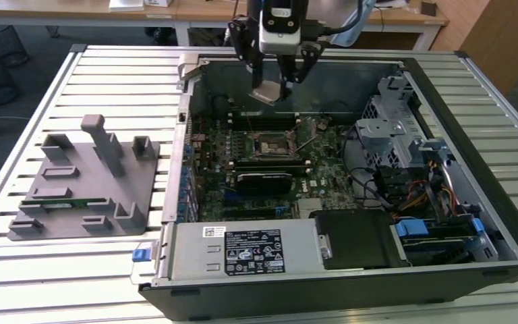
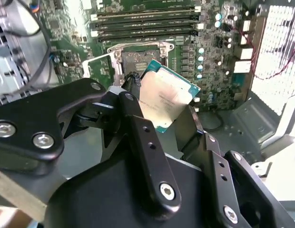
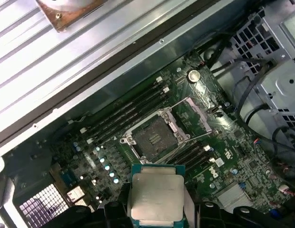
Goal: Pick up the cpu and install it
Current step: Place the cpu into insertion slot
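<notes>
Jaws are gripping the cpu by opposite edges above the motherboard. I'm judging it light, stiff, slick-topped and fragile.

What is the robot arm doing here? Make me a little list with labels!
holding: cpu, in the gripper, jaws shut on it
cpu place: in the air, above the open case
socket: on the board in the case, nothing in it
grey stand: outside the case, on the exterior view's left
memory stick: lying in the grey stand
</notes>
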You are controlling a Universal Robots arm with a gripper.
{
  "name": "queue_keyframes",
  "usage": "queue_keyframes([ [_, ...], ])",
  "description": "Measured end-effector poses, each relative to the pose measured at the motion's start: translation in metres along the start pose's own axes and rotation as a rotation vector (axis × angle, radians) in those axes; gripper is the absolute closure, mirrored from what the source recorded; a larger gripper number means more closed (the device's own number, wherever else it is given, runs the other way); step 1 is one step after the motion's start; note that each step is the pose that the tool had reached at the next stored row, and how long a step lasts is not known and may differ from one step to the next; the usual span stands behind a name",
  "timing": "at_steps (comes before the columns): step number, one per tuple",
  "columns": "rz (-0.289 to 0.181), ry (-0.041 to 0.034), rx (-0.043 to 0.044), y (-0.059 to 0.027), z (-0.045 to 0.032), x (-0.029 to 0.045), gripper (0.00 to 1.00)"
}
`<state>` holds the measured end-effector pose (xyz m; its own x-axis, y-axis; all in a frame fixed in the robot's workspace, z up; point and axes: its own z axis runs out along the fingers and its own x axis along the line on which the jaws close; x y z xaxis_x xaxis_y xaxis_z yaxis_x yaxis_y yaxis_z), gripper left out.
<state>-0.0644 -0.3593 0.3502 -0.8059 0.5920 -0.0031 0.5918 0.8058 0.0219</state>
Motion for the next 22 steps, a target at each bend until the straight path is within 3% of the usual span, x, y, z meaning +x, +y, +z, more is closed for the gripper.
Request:
queue_keyframes([
  [22,0.355,-0.0099,0.004,-0.0001,0.0088,0.0001,0.47],
])
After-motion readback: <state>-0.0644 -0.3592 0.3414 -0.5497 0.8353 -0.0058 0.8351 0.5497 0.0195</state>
